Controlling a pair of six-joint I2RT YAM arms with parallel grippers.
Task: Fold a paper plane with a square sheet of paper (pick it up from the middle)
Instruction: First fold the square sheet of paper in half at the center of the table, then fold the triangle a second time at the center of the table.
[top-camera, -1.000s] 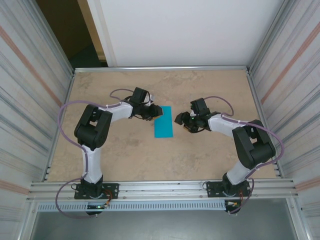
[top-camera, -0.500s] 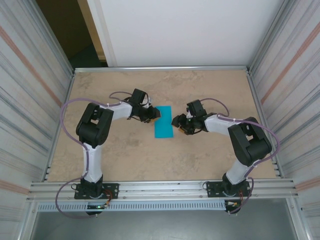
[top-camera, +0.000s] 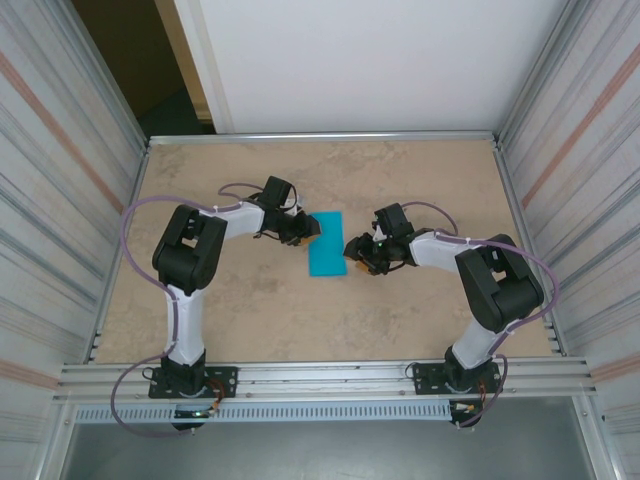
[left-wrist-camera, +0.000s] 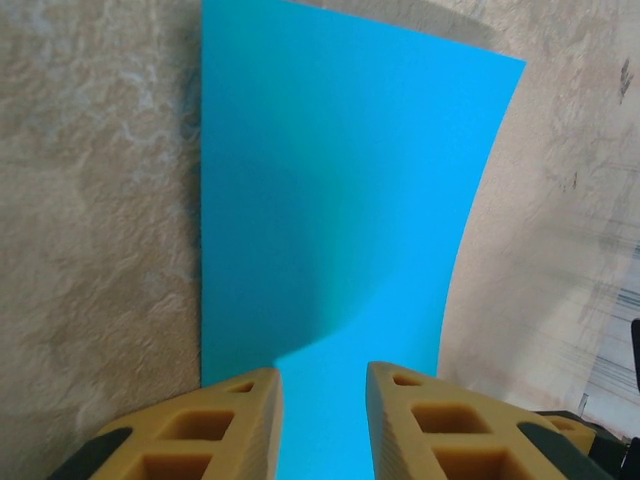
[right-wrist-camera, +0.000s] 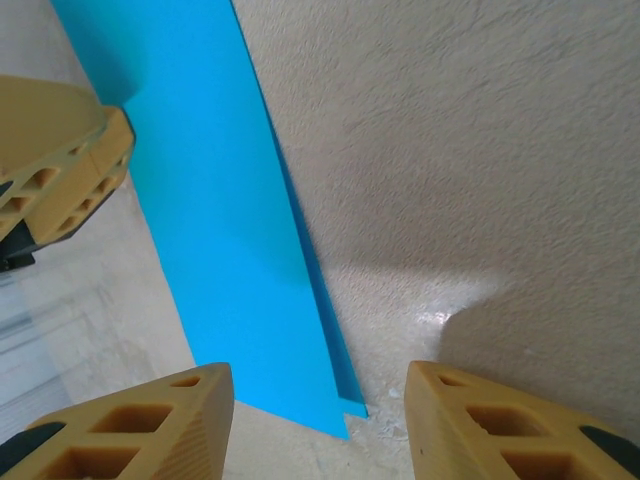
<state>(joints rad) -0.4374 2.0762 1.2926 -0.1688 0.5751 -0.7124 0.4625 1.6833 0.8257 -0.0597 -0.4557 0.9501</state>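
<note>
The square sheet of paper (top-camera: 327, 243) lies on the table as a teal rectangle folded in half, its two layers slightly offset at the near corner (right-wrist-camera: 345, 395). My left gripper (top-camera: 306, 230) is at its upper left edge. In the left wrist view the paper (left-wrist-camera: 340, 200) runs under and between the left gripper (left-wrist-camera: 323, 385), whose yellow jaws stand a narrow gap apart. My right gripper (top-camera: 352, 250) is at the paper's lower right corner. It stands open (right-wrist-camera: 320, 385) and straddles that corner of the paper (right-wrist-camera: 220, 230). The left gripper's fingers (right-wrist-camera: 60, 150) show beyond the sheet.
The beige tabletop (top-camera: 420, 310) is bounded by a metal rim and by corrugated side walls (top-camera: 60, 200). An aluminium rail (top-camera: 330, 378) with both arm bases runs along the near edge. A white wall (top-camera: 370, 60) stands behind the table.
The right gripper has moved left up to the paper's lower right corner, and its jaws have narrowed. The left gripper and the paper have barely shifted.
</note>
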